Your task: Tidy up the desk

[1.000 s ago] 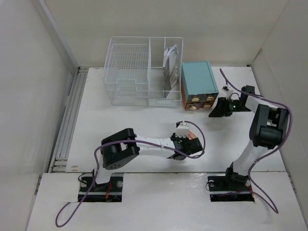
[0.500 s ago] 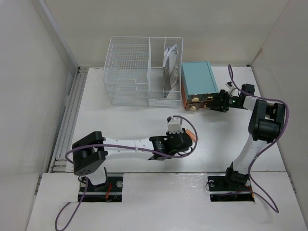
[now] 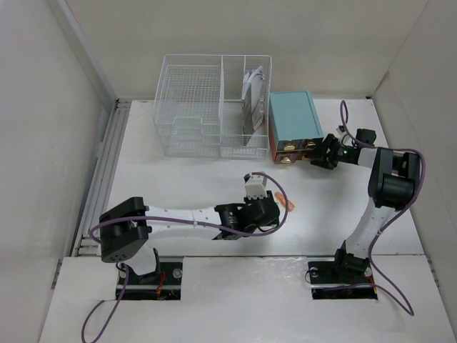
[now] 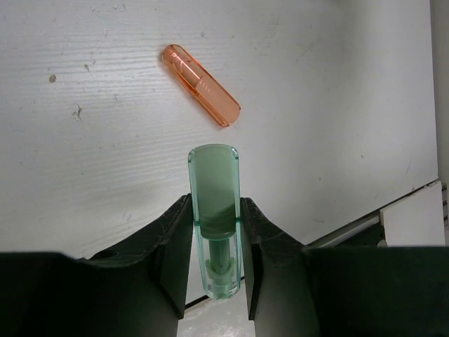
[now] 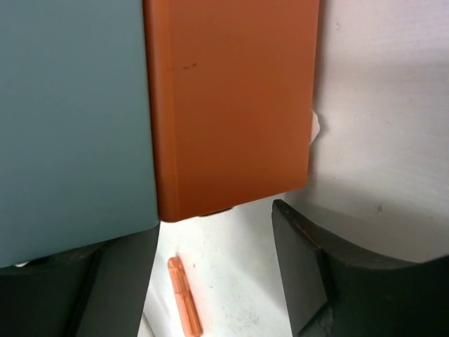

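Left pincer [image 4: 215, 207]: pinching green tube [image 4: 213, 175]
Orange cap [image 4: 200, 85]: flat on desk [image 4: 337, 105], just beyond left fingertips
Right pincer [image 5: 210, 223]: spread, close against drawer box [image 5: 231, 105]

A translucent pale green tube [image 4: 213, 210] sits at lower centre, with a translucent orange cap [image 4: 200, 85] above it. The desk [image 4: 337, 105] is matte white, faintly grey-speckled. The drawer box [image 5: 70, 105] is teal with a burnt-orange panel. The wire basket [image 3: 189, 107] is white grid mesh.

No text, label, brand, number or sign can be read anywhere.
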